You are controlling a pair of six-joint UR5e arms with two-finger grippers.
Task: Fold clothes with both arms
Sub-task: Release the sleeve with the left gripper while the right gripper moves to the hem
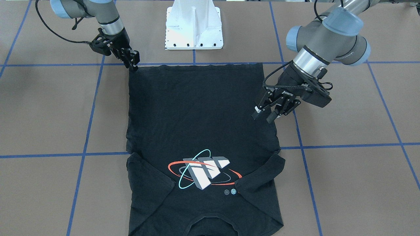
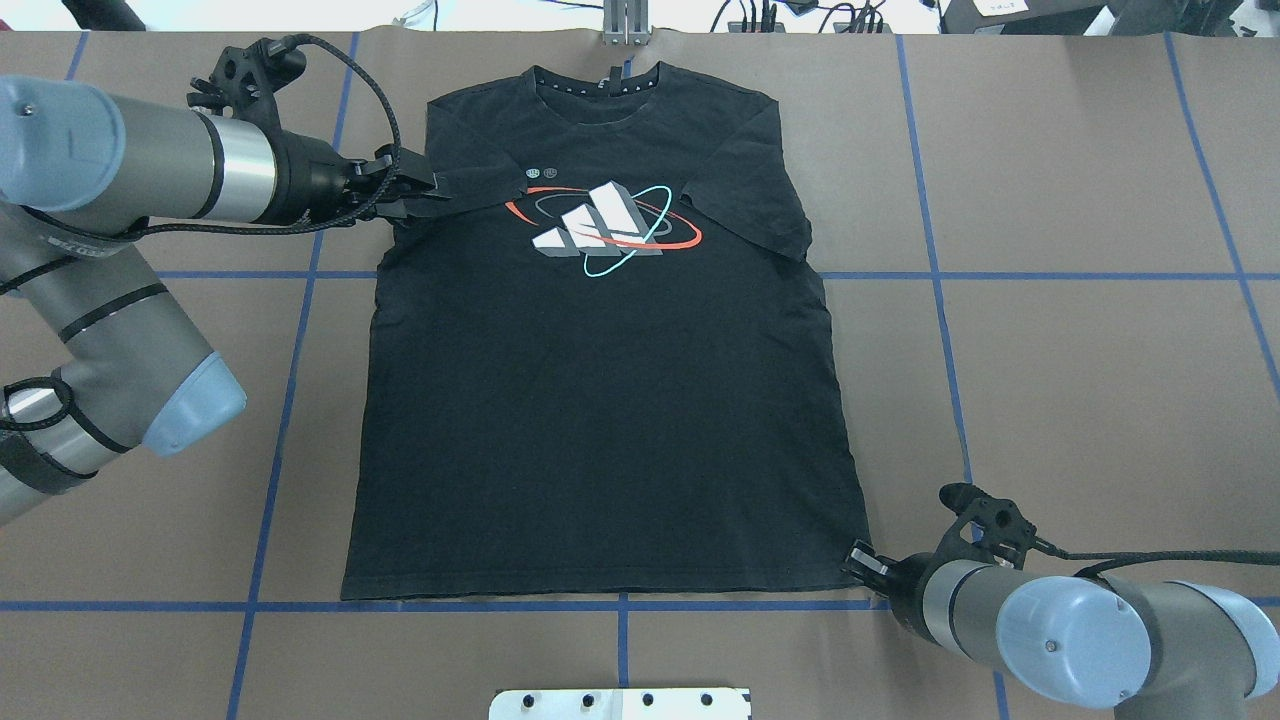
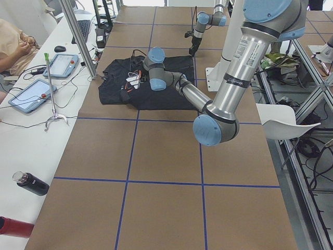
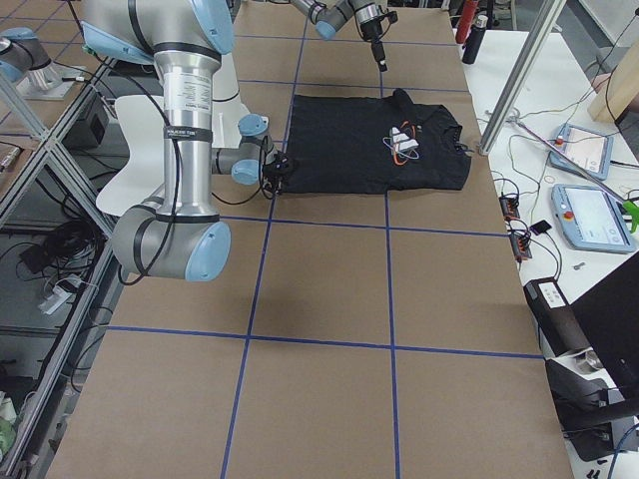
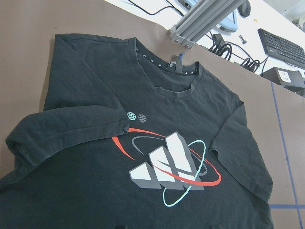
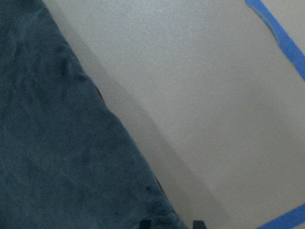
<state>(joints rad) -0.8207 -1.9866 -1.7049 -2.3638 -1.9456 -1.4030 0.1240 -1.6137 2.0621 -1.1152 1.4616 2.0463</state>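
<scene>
Looking down from over the robot's shoulders, the closest thing to me is the white pedestal base (image 2: pixel 620 703), at 6 o'clock on the brown table (image 2: pixel 1050 400).

Just beyond it the right gripper (image 1: pixel 133 61) sits low at the T-shirt's (image 2: pixel 600 420) hem corner, about 5 o'clock from the shirt's middle. On its wrist feed I see two fingertips with a narrow gap between them. The cloth edge runs into that gap and bare table shows beside it. I cannot tell whether the tips touch the fabric.

The shirt lies flat and face up in the middle of the table, hem toward me at 6 and collar (image 5: pixel 167 76) at 12. Blue tape lines (image 2: pixel 940 275) run out from under it. Both sleeves are turned inward over the chest. The near-left sleeve (image 5: pixel 66 131) ends with its cuff just beside the small round logos, and the other sleeve (image 2: pixel 745 205) reaches the edge of the print (image 2: pixel 610 225).

Farthest out, at about 10 o'clock, the left gripper (image 1: pixel 265 115) hangs over the shirt's side by the folded sleeve. Its fingers are spread moderately wide and hold nothing.
</scene>
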